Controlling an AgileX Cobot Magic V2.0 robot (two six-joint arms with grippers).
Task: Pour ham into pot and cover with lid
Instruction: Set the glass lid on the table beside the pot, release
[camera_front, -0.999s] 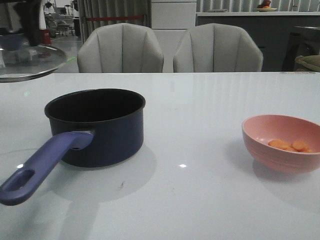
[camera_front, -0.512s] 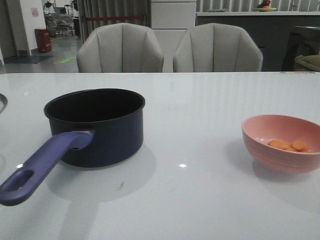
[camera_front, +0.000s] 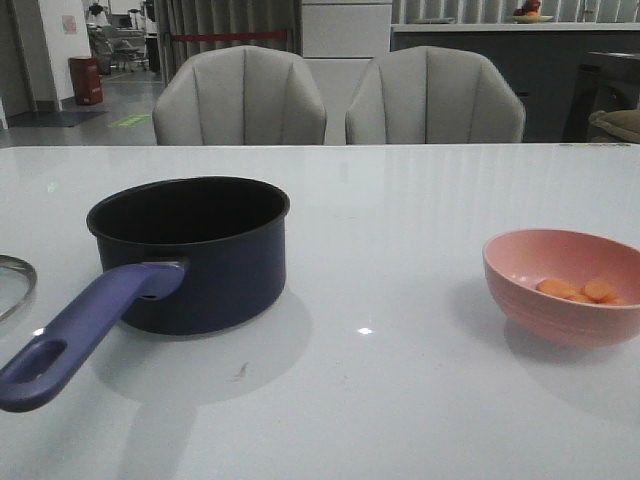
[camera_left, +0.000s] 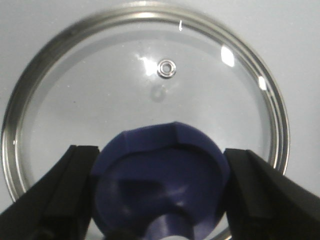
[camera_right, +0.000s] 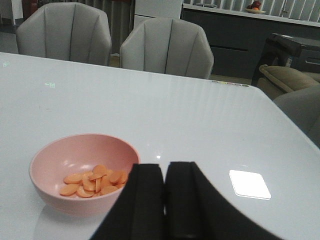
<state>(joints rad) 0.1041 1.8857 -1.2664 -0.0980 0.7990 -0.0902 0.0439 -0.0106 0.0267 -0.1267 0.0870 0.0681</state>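
Two grey upholstered chairs (camera_front: 240, 97) stand behind a glossy white worktop (camera_front: 400, 200), with a dim room beyond them. On the worktop's left part sits the pot (camera_front: 190, 250), a dark navy saucepan, open and dark inside, its long purple-blue handle (camera_front: 85, 330) reaching toward the camera and ending in a slot hole. Well apart, on the right part of the worktop, stands a pink bowl (camera_front: 565, 285) holding the ham (camera_front: 580, 291), a small heap of round orange slices lying on the bowl's bottom; the right wrist view shows the same slices (camera_right: 95, 180) overlapping one another inside the bowl.

At the far left edge of the front view only a sliver of the lid (camera_front: 15, 283) shows, low by the worktop and left of the pot's handle. The left wrist view shows the lid's full metal rim, clear glass and small steam vent over the white surface. The left pincer (camera_left: 160, 195) has its two black fingers on either side of the lid's purple-blue knob (camera_left: 160, 180), grasping it. The right pincer (camera_right: 165, 195) is clenched, fingers pressed together and holding nothing, poised just beside the pink bowl.
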